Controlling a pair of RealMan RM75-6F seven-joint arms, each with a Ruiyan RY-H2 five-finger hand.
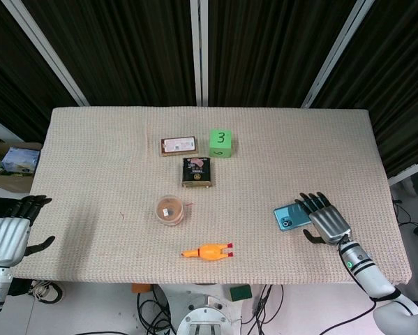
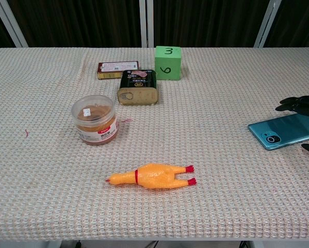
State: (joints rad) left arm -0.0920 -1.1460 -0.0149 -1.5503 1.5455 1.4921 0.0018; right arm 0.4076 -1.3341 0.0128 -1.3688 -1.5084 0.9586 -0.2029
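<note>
Right hand (image 1: 325,221) at the table's right edge, palm down, fingers spread and extended over the near end of a teal smartphone (image 1: 291,218). The fingertips (image 2: 298,105) lie over or just past the phone's far long edge, and the thumb shows at its near side; the hand brackets the phone without clamping it, and whether the fingers touch it cannot be told. The phone lies flat, camera side up, lens cluster (image 2: 272,139) toward the table's centre, its other end hidden beneath the hand. This flat pose leaves only thin edges to grip, which likely explains the straddling, open posture.

Left hand (image 1: 10,230) hangs off the table's left edge, fingers loosely apart and holding nothing, well clear of every object.

Outward from the phone: a yellow rubber chicken (image 2: 150,176) lies flat near the front edge, red feet pointing toward the phone. A round clear tub (image 2: 95,120) with brown contents stands upright left of centre. Behind it, a dark flat tin (image 2: 137,88) rests label up, touching or just in front of a small flat carton (image 2: 118,70). A green cube (image 2: 167,62) marked 3 and 6 sits just beside the tin. All rest on a beige woven tablecloth (image 2: 221,196).
</note>
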